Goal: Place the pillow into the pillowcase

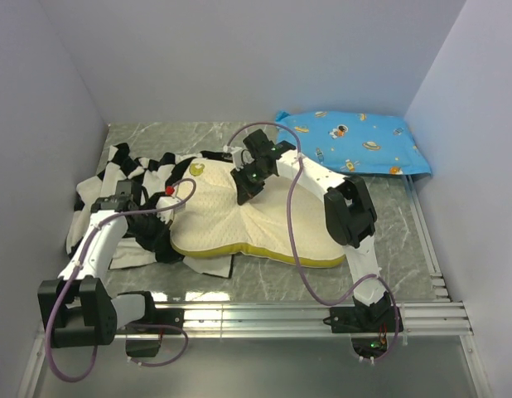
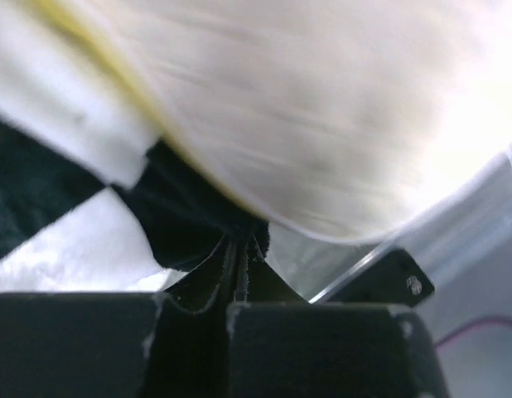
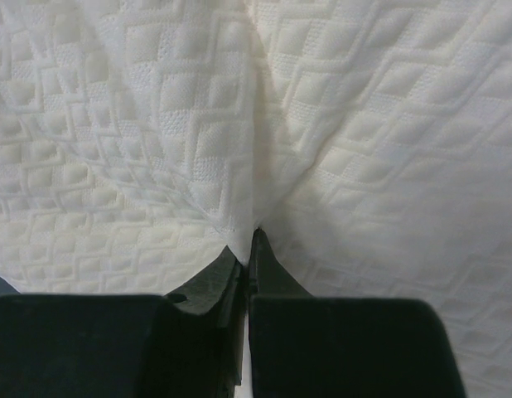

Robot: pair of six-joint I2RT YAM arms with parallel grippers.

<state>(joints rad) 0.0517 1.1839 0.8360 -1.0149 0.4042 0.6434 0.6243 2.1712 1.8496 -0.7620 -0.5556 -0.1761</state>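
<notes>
Left gripper [image 2: 239,249] pinches a black fold of the flat black-and-white checkerboard fabric pillowcase [image 1: 115,170], and the right gripper [image 3: 249,242] nips the cream dotted contoured pillow [image 1: 264,228], which lies overlapping the case, seemingly almost wholly outside it, so insertion looks barely begun.

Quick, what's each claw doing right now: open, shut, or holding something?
Left claw: closed, pinching the checkered pillowcase.
Right claw: closed, pinching a fold of the cream pillow.
</notes>
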